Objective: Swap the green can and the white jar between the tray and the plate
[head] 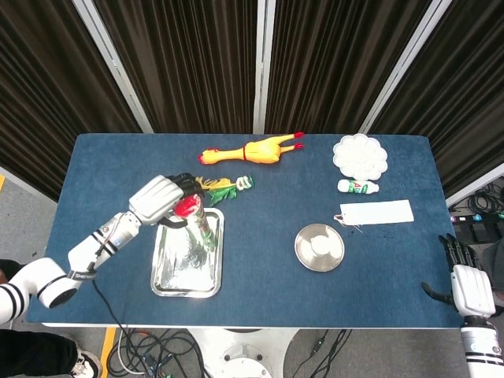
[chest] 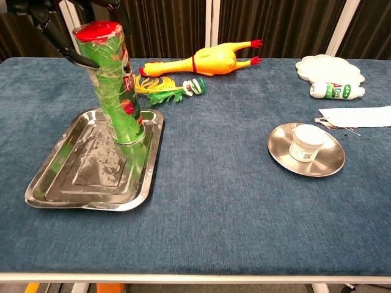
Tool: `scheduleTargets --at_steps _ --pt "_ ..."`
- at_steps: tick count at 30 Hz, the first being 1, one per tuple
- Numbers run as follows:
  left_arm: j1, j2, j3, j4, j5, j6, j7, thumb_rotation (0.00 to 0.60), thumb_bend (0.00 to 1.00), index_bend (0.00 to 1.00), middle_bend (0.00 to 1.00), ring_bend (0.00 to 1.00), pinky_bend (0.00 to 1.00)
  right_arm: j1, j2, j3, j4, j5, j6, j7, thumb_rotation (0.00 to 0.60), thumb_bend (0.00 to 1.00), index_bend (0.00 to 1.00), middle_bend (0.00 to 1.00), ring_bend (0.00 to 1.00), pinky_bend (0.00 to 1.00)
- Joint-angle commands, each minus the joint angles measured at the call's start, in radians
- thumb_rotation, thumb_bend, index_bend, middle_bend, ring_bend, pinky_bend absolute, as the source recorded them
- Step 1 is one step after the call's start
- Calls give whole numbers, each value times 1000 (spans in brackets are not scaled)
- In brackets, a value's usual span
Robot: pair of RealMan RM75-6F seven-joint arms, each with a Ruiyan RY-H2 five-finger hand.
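A tall green can (head: 203, 227) (chest: 115, 91) with a red lid stands slightly tilted at the far end of the steel tray (head: 185, 276) (chest: 91, 177). My left hand (head: 161, 197) (chest: 46, 24) grips it around the top, dark fingers wrapped near the lid. In the chest view most of that hand is cut off by the frame's edge. The white jar (head: 320, 246) (chest: 306, 142) sits in the middle of the round metal plate (head: 301, 250) (chest: 281, 149) on the right. My right hand (head: 471, 285) hangs open past the table's right front corner, holding nothing.
A yellow rubber chicken (head: 252, 151) (chest: 201, 61) lies at the back. A green and yellow toy (head: 224, 189) (chest: 171, 91) lies just behind the tray. At the far right are a white palette (head: 360, 155), a small bottle (head: 358, 187) and a white card (head: 378, 213).
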Motion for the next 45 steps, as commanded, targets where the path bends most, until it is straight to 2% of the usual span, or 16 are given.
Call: scheduleTargets --at_steps 1,7,15,20,24,30,39,45 --pt "-6 -2 3 -2 3 7 -5 600 202 394 364 313 576 1 -2 0 1 1 -3 0 600 125 0 0 0 0" --pt "-28 9 -6 -21 6 23 -8 600 221 434 450 407 662 1 -3 1 3 2 -7 1 600 129 0 0 0 0" --pt "-107 25 -59 -73 -8 -9 16 600 226 439 461 419 672 -6 7 7 -1 2 7 12 600 131 0 0 0 0" --pt "-186 -8 -92 -79 -28 -70 46 600 226 439 461 418 671 -9 12 6 -2 -7 15 22 600 132 0 0 0 0" --pt "-247 -64 -111 -44 -64 -123 49 600 227 440 461 419 671 -9 19 2 -16 -34 32 24 600 132 0 0 0 0" --pt "-283 -138 -94 24 -82 -144 45 600 227 448 461 418 671 -9 34 3 -52 -71 71 7 600 131 0 0 0 0" --pt "-290 -198 -60 119 -93 -134 26 600 230 450 461 418 670 -9 35 3 -56 -68 72 2 600 132 0 0 0 0" --pt "-301 -235 -59 168 -104 -125 2 600 229 441 453 409 662 -8 32 4 -52 -62 66 2 600 132 0 0 0 0"
